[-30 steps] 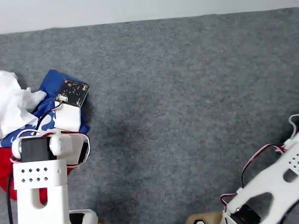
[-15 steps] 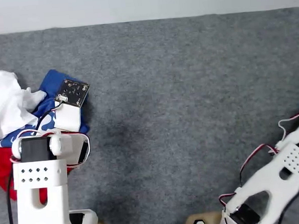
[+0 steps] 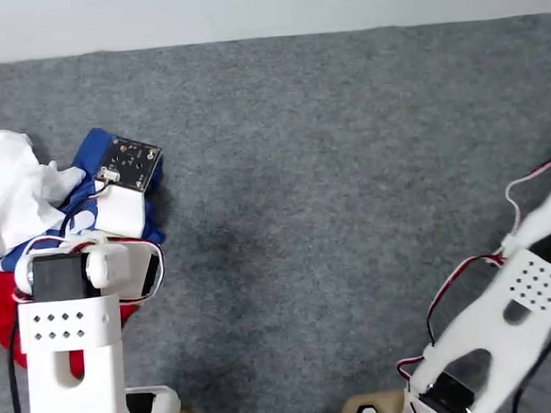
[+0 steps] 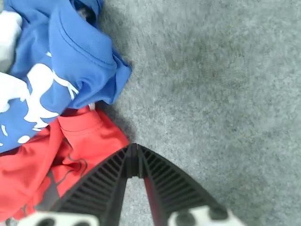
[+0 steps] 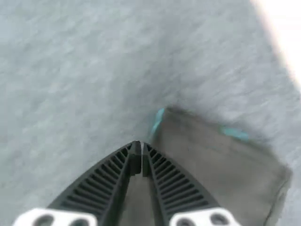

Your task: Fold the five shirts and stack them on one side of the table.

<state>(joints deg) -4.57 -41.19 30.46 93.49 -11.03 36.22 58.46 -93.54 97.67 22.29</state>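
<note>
Left gripper (image 4: 135, 150) closed, just beside red shirt (image 4: 84, 141).

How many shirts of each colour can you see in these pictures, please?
White shirt: 1
Blue shirt: 1
Red shirt: 1
Grey folded shirt: 1
Total: 4 in view
</note>
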